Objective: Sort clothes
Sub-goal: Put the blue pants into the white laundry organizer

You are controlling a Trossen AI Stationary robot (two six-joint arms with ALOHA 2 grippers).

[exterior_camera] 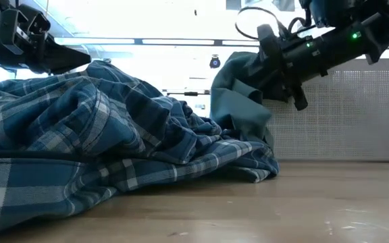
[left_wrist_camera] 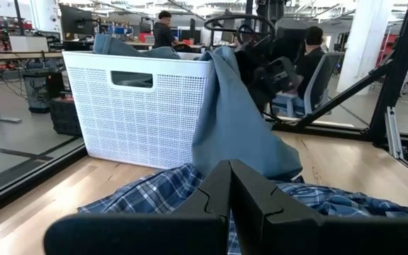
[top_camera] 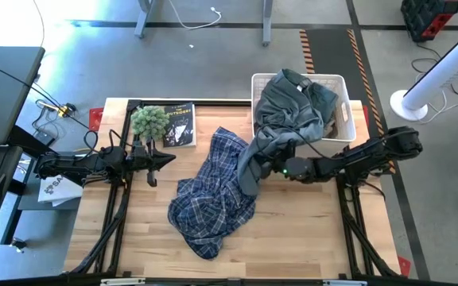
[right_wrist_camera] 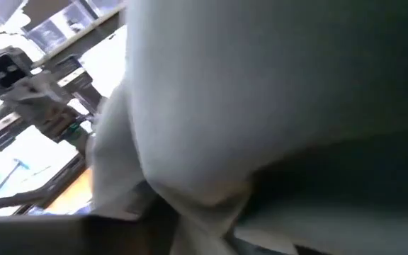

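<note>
Two arms work here. Only the left wrist view shows people behind the white basket (left_wrist_camera: 137, 106). The right gripper (top_camera: 270, 164) pinches the grey-blue garment (top_camera: 281, 119) draped from the basket. The left gripper (top_camera: 169, 159) is pressed closed beside one plaid shirt (top_camera: 213, 191) on the table.

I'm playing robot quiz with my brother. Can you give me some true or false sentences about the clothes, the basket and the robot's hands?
1. The plaid shirt lies on the table. True.
2. The right hand holds the grey-blue garment. True.
3. The basket is tipped over on the floor. False: it stands upright on the table's far right corner.
4. The left hand grips the plaid shirt. False: it is shut on nothing, beside the shirt.
5. The plant is inside the basket. False: it stands next to a book.
</note>
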